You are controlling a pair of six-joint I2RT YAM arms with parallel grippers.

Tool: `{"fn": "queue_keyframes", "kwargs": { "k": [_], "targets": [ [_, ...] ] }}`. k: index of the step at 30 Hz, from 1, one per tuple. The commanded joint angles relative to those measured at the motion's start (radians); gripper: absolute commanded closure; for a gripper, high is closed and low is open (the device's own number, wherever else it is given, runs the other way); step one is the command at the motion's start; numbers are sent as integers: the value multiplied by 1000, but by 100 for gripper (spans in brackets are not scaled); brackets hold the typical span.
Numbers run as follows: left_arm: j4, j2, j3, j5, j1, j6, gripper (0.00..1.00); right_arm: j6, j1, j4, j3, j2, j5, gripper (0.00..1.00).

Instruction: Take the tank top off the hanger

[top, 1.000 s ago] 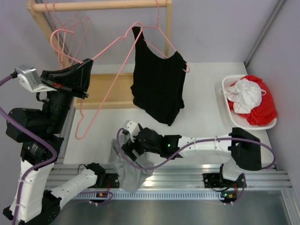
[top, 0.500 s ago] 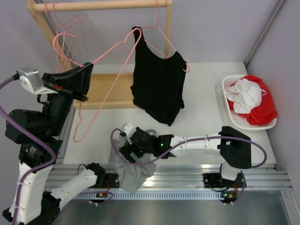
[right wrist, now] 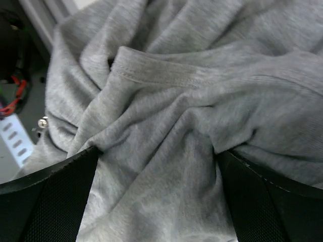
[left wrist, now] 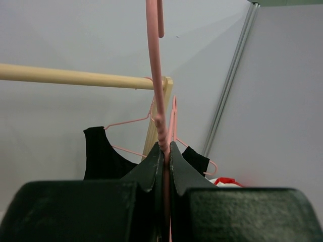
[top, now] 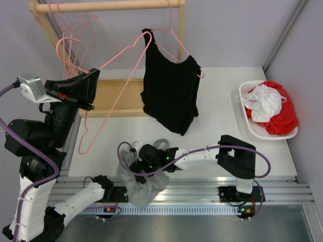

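While L tool (left wrist: 165,166) pinches hanger (top: 108,61), basket (top: 252,126) far R

No readable text, labels, brands or nos. anywhere in these views, afaict. Nothing legible on any item.

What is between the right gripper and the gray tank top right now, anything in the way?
Nothing visible. The right gripper sits directly on the gray tank top at the table's near edge, with fabric bunched between its fingers.

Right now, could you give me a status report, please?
Left gripper shut on pink hanger. Right gripper on grey top, table edge. Black top hangs untouched.
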Motion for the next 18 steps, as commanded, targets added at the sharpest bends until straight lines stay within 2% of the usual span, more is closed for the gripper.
{"fn": "queue_keyframes", "kwargs": {
  "k": [1,9,16,17,18],
  "targets": [
    [20,-12,3,-7,-1,3,100,22,44,68,72,23,-74,1],
    [21,-11,4,1,-1,-3,100,10,76,57,109,72,-79,1],
    [21,-3,4,4,-1,-5,100,-32,116,-37,172,165,62,1],
    [21,-5,7,2,-2,-5,100,-27,118,-40,174,176,73,3],
    [21,-5,7,2,-1,-5,100,-24,116,-46,169,178,84,12]
  ]
}}
